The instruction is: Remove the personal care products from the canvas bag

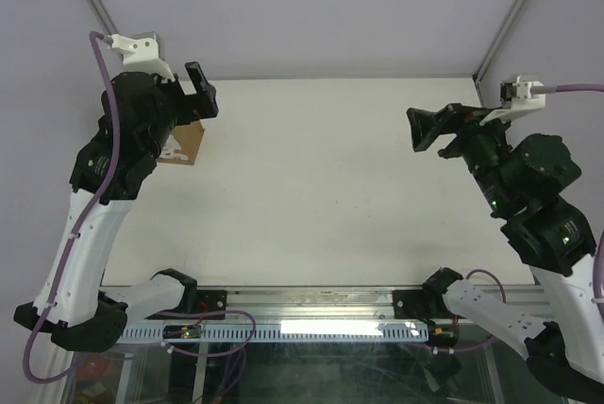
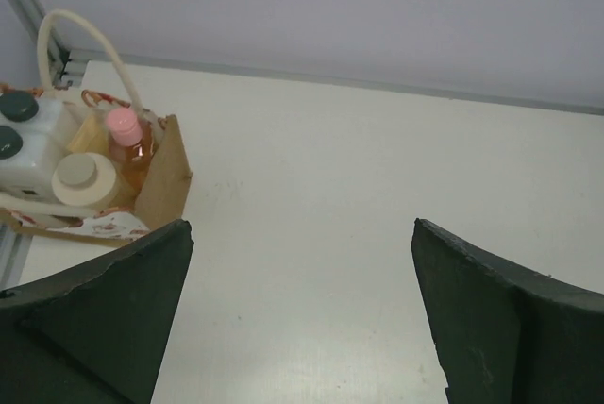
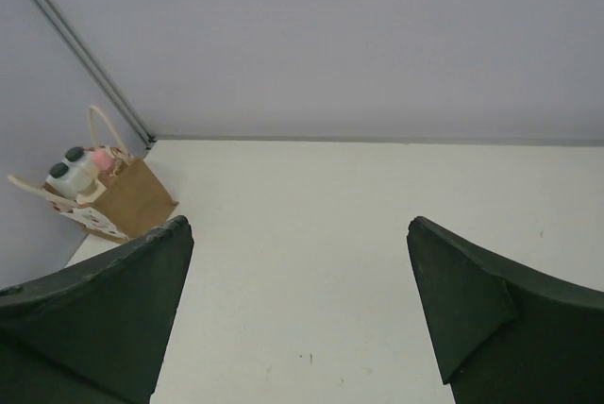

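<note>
Canvas bag [image 1: 184, 145] stands at the tabletop's [image 1: 330, 187] ten o'clock edge, personal care products [image 2: 57, 154] upright inside — none out. Left pincer [image 2: 300, 232] and right pincer [image 3: 297, 232] both gape, empty. Judgement: left one should drop straight over the pink-capped bottle [image 2: 125, 140], clearing the looped handle [image 2: 85, 28].

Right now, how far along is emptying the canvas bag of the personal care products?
Done: nothing yet. The two white bottles, the cream bottle and the pink-capped orange bottle all sit inside the canvas bag. In hand: nothing. The left gripper and the right gripper are open and empty, neither touching the bag. Left: lifting out every product.
</note>
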Robot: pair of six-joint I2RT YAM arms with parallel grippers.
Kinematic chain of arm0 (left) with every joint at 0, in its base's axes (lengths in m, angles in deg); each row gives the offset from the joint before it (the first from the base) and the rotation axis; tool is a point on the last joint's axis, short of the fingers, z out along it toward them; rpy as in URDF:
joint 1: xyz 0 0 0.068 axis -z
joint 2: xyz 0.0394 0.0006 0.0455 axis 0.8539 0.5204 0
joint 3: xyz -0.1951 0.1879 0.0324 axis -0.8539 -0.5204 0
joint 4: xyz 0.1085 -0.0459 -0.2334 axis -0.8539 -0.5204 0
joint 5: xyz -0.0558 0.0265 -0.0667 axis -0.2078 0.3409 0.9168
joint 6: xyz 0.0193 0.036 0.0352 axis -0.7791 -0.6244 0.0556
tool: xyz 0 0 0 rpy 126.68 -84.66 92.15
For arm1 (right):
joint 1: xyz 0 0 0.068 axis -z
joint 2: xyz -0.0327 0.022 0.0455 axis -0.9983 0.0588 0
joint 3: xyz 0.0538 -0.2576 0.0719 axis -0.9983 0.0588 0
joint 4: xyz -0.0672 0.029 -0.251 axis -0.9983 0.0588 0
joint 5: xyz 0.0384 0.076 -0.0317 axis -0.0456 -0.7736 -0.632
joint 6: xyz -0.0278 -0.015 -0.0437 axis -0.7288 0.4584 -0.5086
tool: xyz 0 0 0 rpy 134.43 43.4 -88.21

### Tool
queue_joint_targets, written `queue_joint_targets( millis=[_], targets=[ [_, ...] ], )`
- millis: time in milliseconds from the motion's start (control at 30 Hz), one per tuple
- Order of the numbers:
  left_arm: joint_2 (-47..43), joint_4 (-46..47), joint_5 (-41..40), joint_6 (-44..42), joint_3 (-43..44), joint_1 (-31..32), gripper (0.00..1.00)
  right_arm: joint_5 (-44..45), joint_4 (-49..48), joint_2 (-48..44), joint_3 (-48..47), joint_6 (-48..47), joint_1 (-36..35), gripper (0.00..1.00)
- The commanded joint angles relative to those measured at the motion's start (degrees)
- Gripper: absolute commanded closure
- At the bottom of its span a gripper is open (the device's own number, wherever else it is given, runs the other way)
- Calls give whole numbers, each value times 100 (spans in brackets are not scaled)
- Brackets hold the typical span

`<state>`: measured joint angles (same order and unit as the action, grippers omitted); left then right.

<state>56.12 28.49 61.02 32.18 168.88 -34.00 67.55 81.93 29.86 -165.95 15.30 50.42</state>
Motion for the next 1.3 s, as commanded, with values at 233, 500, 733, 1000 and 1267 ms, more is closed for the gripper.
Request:
queue_joint_targets(
  millis=[233, 500, 733, 1000, 1267],
  targets=[
    [507, 1127, -94, 619, -1197, -1329, 1, -985, -7, 600, 870, 197, 1218, 1],
    [1296, 1853, 124, 1303, -1523, -2270, 1, -1576, 19, 1252, 1262, 322, 1818, 0],
    [2476, 2481, 404, 1758, -931, -2818, 1, -1874, -34, 1840, 1238, 365, 2045, 0],
    [4028, 2871, 605, 2108, 423, -3220, 1, -1902, -140, 2403, 1005, 308, 2127, 0],
    [5183, 3093, 829, 2407, 1674, -3437, 2, -1753, -357, 2905, 708, 292, 2171, 0]
  ],
)
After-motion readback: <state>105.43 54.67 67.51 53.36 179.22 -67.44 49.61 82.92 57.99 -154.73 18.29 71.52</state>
